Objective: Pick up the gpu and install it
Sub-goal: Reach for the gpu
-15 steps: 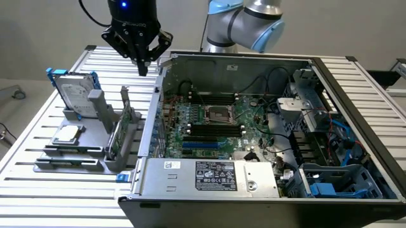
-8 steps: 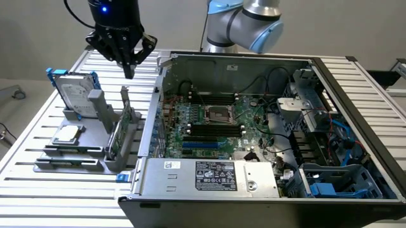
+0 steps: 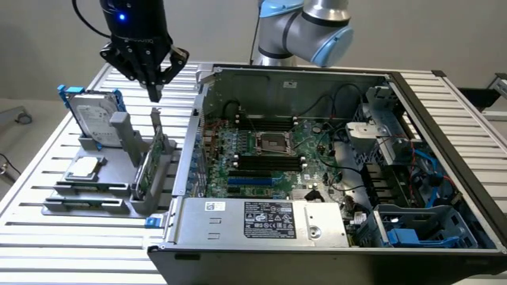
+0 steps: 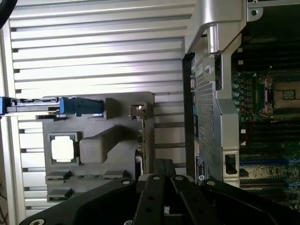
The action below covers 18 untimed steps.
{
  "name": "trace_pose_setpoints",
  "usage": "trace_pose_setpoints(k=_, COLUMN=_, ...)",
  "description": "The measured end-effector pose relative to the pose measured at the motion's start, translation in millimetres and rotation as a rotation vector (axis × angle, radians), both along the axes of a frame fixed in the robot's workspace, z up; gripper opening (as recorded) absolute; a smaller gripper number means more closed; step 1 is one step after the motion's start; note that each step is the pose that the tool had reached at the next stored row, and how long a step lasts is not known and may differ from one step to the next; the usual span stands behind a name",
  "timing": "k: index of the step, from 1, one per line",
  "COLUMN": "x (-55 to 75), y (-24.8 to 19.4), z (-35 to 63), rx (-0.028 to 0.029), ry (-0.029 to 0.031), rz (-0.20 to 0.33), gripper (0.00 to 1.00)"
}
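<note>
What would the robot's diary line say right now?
tool: shut, empty, above gpu | gpu: upright in gray holder, untouched

I'm seeing bare ribbed metal on the table [image 3: 47, 249], matt grey plastic on the holder [image 3: 89, 200], green circuit board on the gpu [image 3: 148, 169], a shiny metal hard drive [image 3: 94, 122] framed in blue plastic, and a matt black gripper [image 3: 154, 94].

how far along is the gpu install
Nothing done yet: the gpu stands in its grey holder beside the open case. In hand: the gripper, shut and empty, hangs above it. Left: the pickup and the seating in the case.
</note>
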State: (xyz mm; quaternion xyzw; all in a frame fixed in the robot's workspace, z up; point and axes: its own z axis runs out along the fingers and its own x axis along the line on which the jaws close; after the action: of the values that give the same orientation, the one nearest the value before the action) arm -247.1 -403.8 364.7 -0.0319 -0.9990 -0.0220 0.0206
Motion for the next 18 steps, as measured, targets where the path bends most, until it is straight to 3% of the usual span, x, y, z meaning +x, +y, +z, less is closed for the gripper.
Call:
trace_pose_setpoints(k=8, x=-18.1, y=-4.3, z=-5.3, rx=-0.0002, ry=0.0010, rz=0.003, gripper=0.11)
trace_pose_setpoints(k=11, x=-21.5, y=-9.2, z=-6.8, rx=-0.0002, ry=0.0016, rz=0.003, gripper=0.11)
trace_pose_setpoints(k=14, x=-21.9, y=-15.1, z=-8.1, rx=-0.0002, ry=0.0061, rz=0.004, gripper=0.11)
trace_pose_setpoints(k=18, x=-22.7, y=-17.8, z=-9.8, rx=-0.0004, ry=0.0106, rz=0.013, gripper=0.11)
